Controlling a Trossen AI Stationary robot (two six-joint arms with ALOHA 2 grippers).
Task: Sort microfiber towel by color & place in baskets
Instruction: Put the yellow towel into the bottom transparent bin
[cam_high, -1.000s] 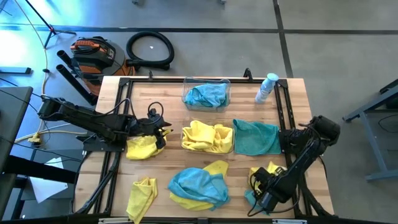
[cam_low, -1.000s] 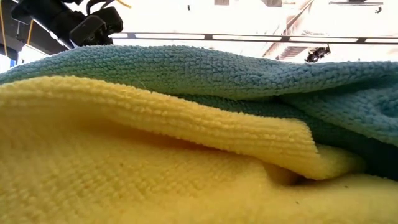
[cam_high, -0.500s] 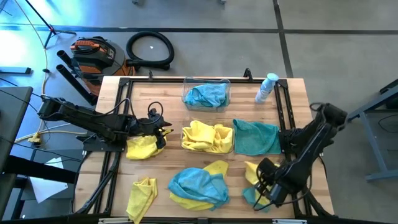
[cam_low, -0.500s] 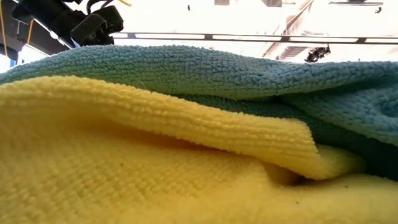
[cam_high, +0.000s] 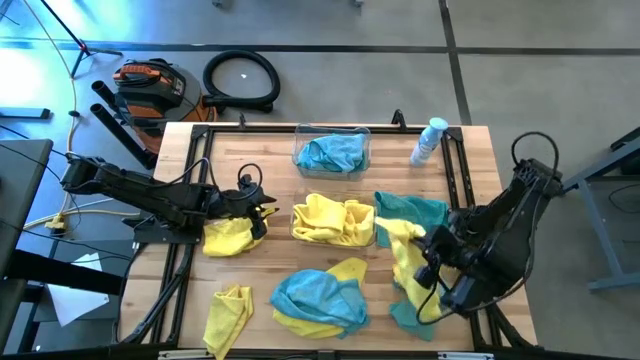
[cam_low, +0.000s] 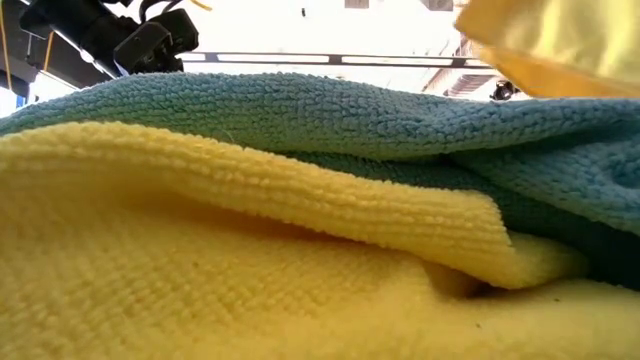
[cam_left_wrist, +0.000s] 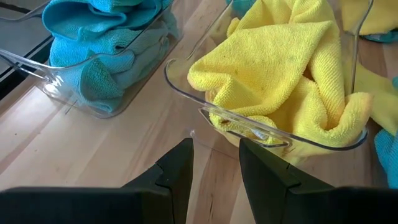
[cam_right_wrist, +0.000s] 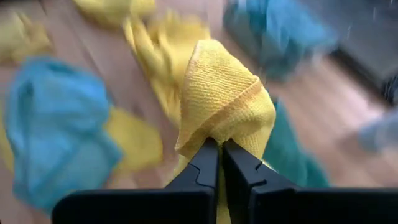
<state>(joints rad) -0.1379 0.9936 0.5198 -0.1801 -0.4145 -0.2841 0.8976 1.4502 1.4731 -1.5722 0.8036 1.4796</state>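
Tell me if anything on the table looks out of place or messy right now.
Yes. Near the front edge, a teal towel lies on a yellow towel, colours mixed. Against the table's left rail, the yellow cloth under the left pincer lies loose on the table. The right pincer is lifting a yellow towel.

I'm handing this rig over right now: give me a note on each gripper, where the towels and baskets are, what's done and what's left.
Right gripper: shut on a yellow towel, lifted at the table's right.
Left gripper: open, empty, at the yellow basket, over a loose yellow towel.
Done: blue basket holds teal, yellow basket holds yellow.
Left: the held towel, teal towel, front pile, two yellow ones at left.
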